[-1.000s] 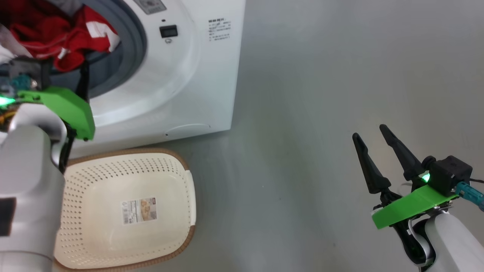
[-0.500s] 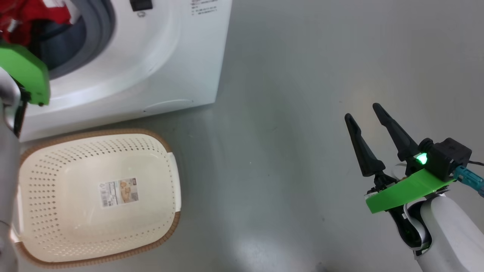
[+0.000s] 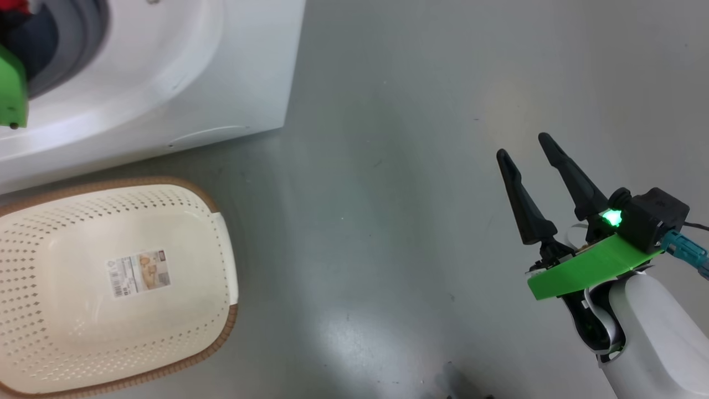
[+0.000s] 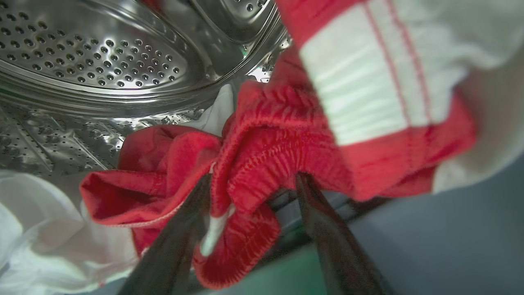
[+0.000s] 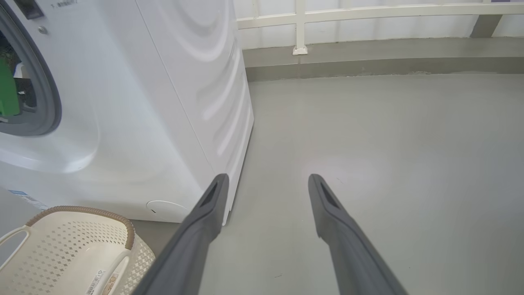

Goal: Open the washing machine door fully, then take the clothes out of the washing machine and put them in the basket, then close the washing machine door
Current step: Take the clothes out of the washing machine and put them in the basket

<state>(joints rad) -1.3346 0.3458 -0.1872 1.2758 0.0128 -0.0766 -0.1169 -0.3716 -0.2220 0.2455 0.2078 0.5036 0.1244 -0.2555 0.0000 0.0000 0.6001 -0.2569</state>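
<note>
Left gripper (image 4: 254, 177) is inside the washing machine (image 3: 166, 83), jaws wide apart astride a red fold of the clothes (image 4: 278, 135), the rest heaped from 12 to 2 o'clock off its tips, so it's the nearer arm by far, with the right gripper (image 3: 522, 144) gaping idle over bare floor (image 3: 388, 194).
</note>
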